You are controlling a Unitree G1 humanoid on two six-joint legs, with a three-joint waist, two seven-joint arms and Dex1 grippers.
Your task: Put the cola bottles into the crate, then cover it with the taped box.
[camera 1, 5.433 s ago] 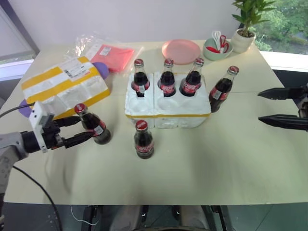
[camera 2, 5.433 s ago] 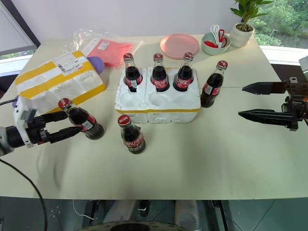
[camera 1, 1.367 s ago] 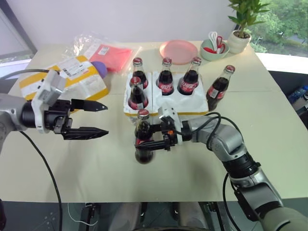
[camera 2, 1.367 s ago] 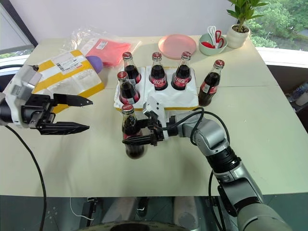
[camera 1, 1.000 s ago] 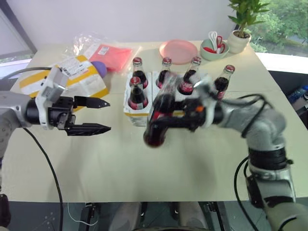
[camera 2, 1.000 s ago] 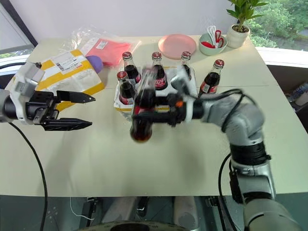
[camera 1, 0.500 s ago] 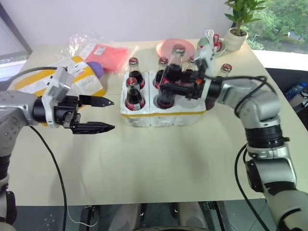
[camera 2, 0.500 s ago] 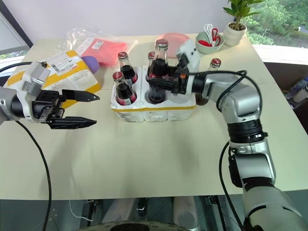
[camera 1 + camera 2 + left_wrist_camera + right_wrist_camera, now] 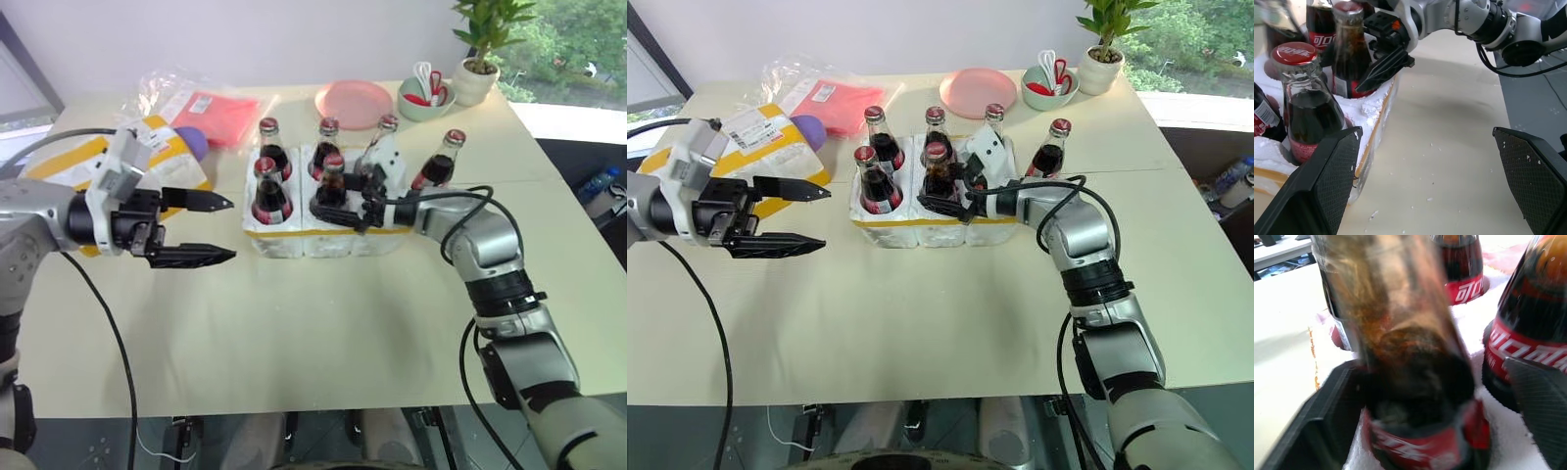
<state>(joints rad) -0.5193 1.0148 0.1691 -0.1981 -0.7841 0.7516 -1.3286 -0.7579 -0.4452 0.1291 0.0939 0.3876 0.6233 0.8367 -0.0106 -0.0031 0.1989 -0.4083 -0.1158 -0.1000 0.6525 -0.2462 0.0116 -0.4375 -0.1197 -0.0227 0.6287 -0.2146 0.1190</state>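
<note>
While both grippers (image 9: 220, 229) (image 9: 345, 206) gape, 5 bottles (image 9: 266, 188) fill the crate (image 9: 323, 240) on a beige table (image 9: 323, 323).

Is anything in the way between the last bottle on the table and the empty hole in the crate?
Yes, the right arm is between them. The bottle stands beside the crate, near the empty corner hole; just the right gripper and its arm reach across there.

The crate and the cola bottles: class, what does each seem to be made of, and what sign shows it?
The crate: probably white foam, matt and crumbly, with crumbs on the table.
The cola bottles: seemingly clear glossy glass, dark cola showing through; red caps look metal.
</note>
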